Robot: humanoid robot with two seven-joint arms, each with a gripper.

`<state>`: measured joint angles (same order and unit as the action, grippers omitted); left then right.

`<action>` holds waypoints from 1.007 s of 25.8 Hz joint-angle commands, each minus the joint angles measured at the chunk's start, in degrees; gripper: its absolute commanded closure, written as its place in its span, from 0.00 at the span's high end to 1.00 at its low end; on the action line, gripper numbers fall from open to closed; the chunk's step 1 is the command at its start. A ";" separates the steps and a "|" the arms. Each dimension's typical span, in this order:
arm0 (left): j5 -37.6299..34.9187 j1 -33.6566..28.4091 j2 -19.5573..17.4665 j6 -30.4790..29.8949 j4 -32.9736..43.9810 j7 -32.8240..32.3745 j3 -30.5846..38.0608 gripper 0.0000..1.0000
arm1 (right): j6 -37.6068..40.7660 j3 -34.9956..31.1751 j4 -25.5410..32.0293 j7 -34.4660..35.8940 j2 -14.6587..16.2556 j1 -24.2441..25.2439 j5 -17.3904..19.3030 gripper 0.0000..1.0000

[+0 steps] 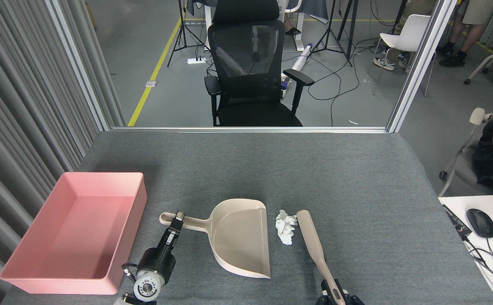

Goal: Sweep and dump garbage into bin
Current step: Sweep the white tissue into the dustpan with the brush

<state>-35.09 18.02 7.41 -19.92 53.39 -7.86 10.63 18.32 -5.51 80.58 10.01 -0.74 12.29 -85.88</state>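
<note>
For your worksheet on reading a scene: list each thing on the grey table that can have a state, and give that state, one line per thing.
Bin: empty, upright.
Dustpan: flat on the table, empty, handle gripped by the left gripper.
Garbage: crumpled, on the table just outside the dustpan's mouth, against the brush.
Brush: held at its handle by the right gripper, head beside the garbage.

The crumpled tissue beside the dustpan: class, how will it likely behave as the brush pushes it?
The tissue looks loosely crumpled, so it is probably very light and should slide easily on the grey table. Being soft, it may squash or tumble against the brush rather than roll straight into the dustpan.
</note>
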 commanded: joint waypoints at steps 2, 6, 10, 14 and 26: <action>-0.06 -0.09 -0.02 0.06 0.31 -0.31 -0.08 0.14 | -3.29 6.30 -0.43 0.62 -1.72 -1.04 0.01 0.07; 0.02 -0.44 -0.02 0.06 0.57 -0.31 0.01 0.14 | -10.24 17.47 -1.13 1.50 -2.07 -2.62 0.10 0.07; 0.11 -0.70 -0.02 0.14 1.27 -0.40 0.01 0.14 | -14.98 24.59 0.71 1.59 -2.34 -3.59 0.80 0.08; 0.29 -0.79 -0.02 0.14 1.27 -0.58 0.27 0.14 | -14.98 24.23 5.81 1.59 -1.81 -2.88 4.05 0.08; 9.08 -0.70 0.06 0.14 2.15 -0.58 0.71 0.11 | 0.92 -2.92 6.87 1.68 0.65 1.42 6.86 0.10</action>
<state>-27.20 17.23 7.45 -19.62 55.01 -8.45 11.26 13.76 -0.45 88.10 11.72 -0.51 12.66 -79.60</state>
